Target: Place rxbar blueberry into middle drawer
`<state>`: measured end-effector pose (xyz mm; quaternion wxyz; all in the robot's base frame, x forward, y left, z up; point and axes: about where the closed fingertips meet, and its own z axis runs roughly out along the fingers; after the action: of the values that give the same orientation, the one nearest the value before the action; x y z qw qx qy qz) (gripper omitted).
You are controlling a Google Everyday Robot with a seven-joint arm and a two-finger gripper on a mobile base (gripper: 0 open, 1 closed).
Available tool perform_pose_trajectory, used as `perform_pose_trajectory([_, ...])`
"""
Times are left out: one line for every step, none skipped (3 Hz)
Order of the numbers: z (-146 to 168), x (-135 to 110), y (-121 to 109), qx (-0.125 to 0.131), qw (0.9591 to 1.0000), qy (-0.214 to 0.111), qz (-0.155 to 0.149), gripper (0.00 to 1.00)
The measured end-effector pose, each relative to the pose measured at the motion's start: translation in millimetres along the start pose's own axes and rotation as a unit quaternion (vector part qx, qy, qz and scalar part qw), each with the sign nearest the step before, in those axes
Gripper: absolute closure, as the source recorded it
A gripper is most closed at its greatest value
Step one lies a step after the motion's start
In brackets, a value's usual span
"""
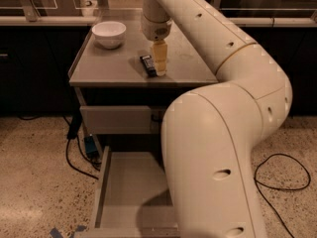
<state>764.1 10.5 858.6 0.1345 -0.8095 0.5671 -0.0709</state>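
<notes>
Your gripper (159, 69) points straight down at the cabinet top (104, 68), tip at or just above the surface, close to the front edge and about midway along it. You cannot tell from this view whether it is spread or pressed together; it reads as one pale yellow block. Not clear either whether it pinches anything.

The snack bar (147, 65), in a dark wrapper, lies flat on the cabinet top just left of the gripper, right against it or nearly so; contact cannot be confirmed. Its long side runs roughly back to front, slightly angled.

The white bowl (109, 33) sits upright near the back left corner of the surface, well apart from the bar.

The middle drawer (126, 182) is pulled out toward you below the cabinet, with its grey floor and low left wall showing. The right part is hidden behind the arm (218, 133), whose shadow falls across the floor near the drawer's front edge. The bar is not in it — it is up on the top.

Above the open drawer, a closed drawer front (116, 119) is partly covered by the arm on its right side.

A black cable (285, 182) loops on the speckled floor (39, 172) to the right of the arm.
</notes>
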Motion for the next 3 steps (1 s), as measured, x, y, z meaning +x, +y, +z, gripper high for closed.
perform_pose_trajectory([18.9, 4.3, 0.9, -0.029, 0.9995, -0.001, 0.014, 0.0])
perform_pose_trajectory([34.7, 10.5, 6.9, -0.055, 0.9978, -0.001, 0.035, 0.0])
perform_pose_trajectory([44.1, 15.1, 8.9, -0.066, 0.9964, -0.005, 0.053, 0.0])
